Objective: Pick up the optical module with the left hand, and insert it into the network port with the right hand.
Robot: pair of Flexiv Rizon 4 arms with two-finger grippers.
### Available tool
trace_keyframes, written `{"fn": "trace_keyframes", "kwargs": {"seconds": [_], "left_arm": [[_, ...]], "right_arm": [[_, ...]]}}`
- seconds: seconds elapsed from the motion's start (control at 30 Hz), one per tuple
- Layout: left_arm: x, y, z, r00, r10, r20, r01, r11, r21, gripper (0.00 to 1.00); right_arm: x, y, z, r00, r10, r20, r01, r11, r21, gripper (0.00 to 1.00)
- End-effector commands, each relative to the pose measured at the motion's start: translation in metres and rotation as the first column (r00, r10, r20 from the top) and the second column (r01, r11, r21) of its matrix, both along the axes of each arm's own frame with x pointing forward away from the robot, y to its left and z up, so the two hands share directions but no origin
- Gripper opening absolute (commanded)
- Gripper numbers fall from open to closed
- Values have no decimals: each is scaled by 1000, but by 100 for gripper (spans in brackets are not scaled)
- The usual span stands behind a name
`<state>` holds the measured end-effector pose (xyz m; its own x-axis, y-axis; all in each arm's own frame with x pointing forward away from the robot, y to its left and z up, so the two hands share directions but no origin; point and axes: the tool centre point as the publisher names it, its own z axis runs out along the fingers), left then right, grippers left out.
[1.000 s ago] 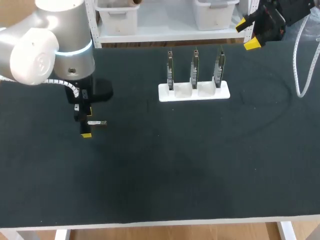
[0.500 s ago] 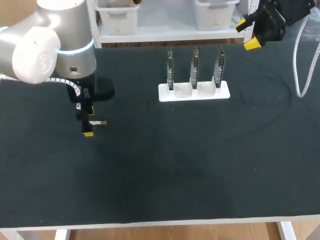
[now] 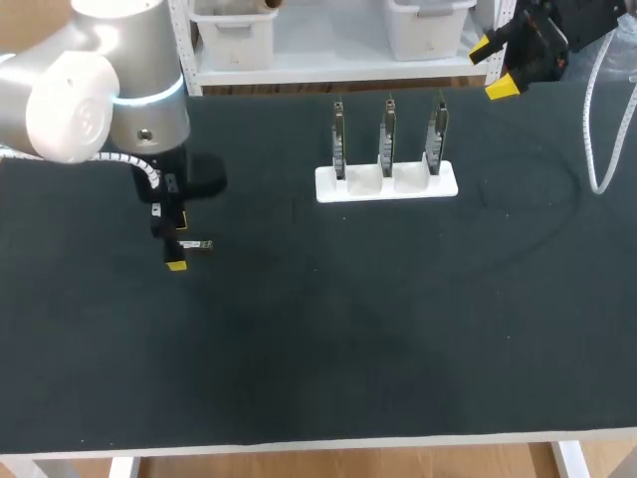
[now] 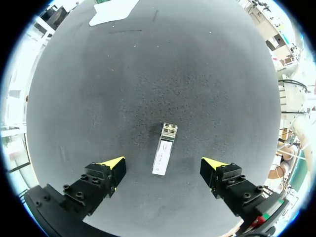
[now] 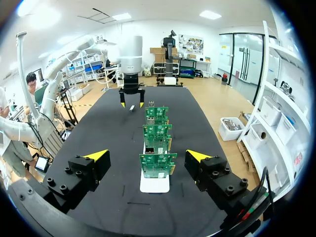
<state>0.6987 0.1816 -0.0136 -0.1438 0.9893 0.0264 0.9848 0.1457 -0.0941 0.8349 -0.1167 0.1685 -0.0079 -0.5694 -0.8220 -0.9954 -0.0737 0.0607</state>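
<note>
Head view: lying on the counter [image 3: 348, 329], one optical module [image 3: 199, 245] between the left gripper's [image 3: 177, 245] spread fingers [image 3: 175, 265]; standing in one white holder [image 3: 386, 184], three port boards [image 3: 387, 134].
Left wrist view: optical module [image 4: 165, 143] lying flat, touching neither finger.
Right wrist view: right gripper [image 5: 147, 155] hanging spread-fingered, holding nothing, facing the three port boards [image 5: 158, 163] ahead.

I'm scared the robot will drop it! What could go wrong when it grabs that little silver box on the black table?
The small silver metal optical module lies a bit crooked between the left gripper's open fingers, so closing might twist it or push it aside.
It lies flat on the black table mat, so the yellow tips might slip off it.
The right gripper hangs far off by the back corner, so passing it over could be fumbled.
</note>
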Motion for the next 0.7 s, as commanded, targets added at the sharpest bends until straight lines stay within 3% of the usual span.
{"fn": "trace_keyframes", "kwargs": {"seconds": [0.03, 0.67, 0.7], "left_arm": [[3, -1, -2, 1000, -3, -7, 3, 1000, -6, 100], [3, -4, -4, 1000, -12, -17, 12, 1000, 0, 100], [3, -4, -4, 1000, -16, -17, 16, 1000, 1, 96]], "right_arm": [[8, -1, 0, 583, 670, -460, -665, 718, 203, 100], [8, -1, 0, 583, 670, -460, -665, 718, 203, 100], [8, -1, 0, 583, 670, -460, -665, 718, 203, 100]]}}
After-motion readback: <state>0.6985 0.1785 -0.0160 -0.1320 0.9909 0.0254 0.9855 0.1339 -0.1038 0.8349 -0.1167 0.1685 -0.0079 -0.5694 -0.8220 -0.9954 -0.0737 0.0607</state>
